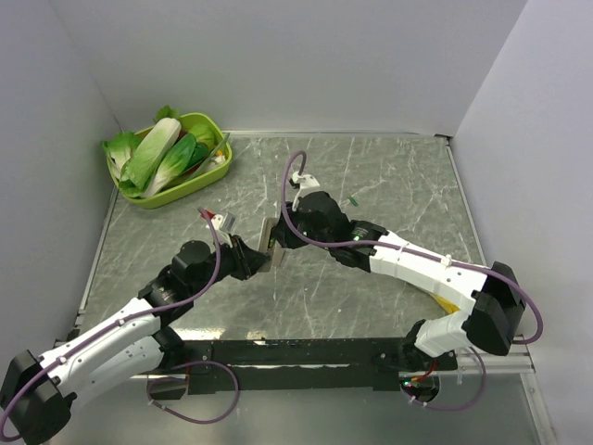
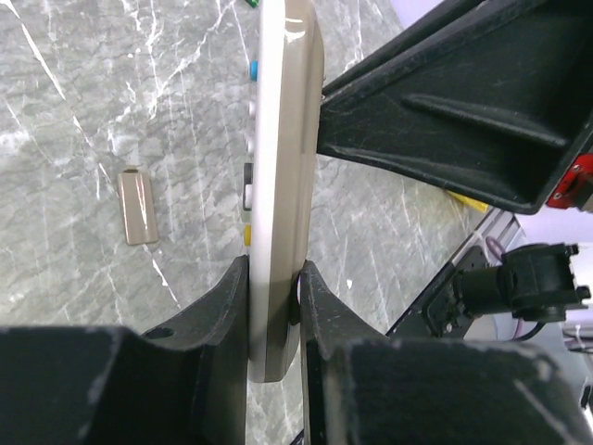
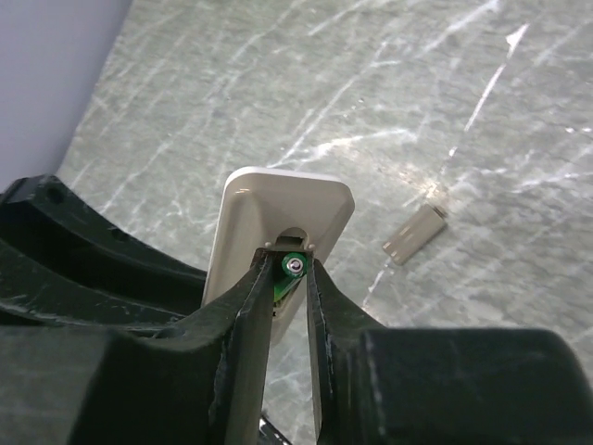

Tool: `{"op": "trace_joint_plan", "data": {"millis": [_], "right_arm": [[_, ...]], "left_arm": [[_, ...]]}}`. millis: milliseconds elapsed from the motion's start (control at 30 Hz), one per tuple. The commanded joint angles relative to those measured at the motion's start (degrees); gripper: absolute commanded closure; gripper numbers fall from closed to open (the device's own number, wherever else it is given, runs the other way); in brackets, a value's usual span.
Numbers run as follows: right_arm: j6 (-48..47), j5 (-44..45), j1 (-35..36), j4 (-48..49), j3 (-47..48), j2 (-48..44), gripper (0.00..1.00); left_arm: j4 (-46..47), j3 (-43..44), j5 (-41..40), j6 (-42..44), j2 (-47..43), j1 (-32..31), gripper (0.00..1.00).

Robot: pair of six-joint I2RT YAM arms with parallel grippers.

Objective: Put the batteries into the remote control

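Note:
The remote control [image 2: 283, 185] stands on end above the table, with my left gripper [image 2: 274, 273] shut on its lower part. In the right wrist view its grey-brown back [image 3: 278, 218] faces me, the battery compartment uncovered. A green battery [image 3: 293, 267] sits in that compartment between the tips of my right gripper [image 3: 289, 264]. The jaws stand a little wider than the battery, with a dark gap on its left side. From above, both grippers meet at the remote control [image 1: 271, 243] in mid-table. A second green battery [image 1: 353, 199] lies on the table behind the right arm.
The small beige battery cover [image 3: 414, 235] lies flat on the marble, also seen left of the remote as a cover [image 2: 137, 206]. A green tray [image 1: 218, 171] of leafy vegetables stands at the back left. Grey walls close in the table on three sides.

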Motion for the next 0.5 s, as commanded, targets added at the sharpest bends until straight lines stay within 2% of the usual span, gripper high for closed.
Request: {"op": "trace_joint_plan", "data": {"millis": [0,333,467], "right_arm": [[-2.0,5.8,-0.7,-10.0,2.4,2.9,0.72],[0.2,4.3,-0.7,-8.6,2.7,6.2,0.68],[0.7,1.3,-0.7,-6.5,2.0,6.3,0.62]], "left_arm": [[12.5,1.1,-0.9,-1.5,-1.2,-0.5,0.99],[14.1,0.3,-0.5,-1.5,-3.2,-0.5,0.99],[15.6,0.3,1.1,-1.7,-3.7,-0.5,0.99]]}}
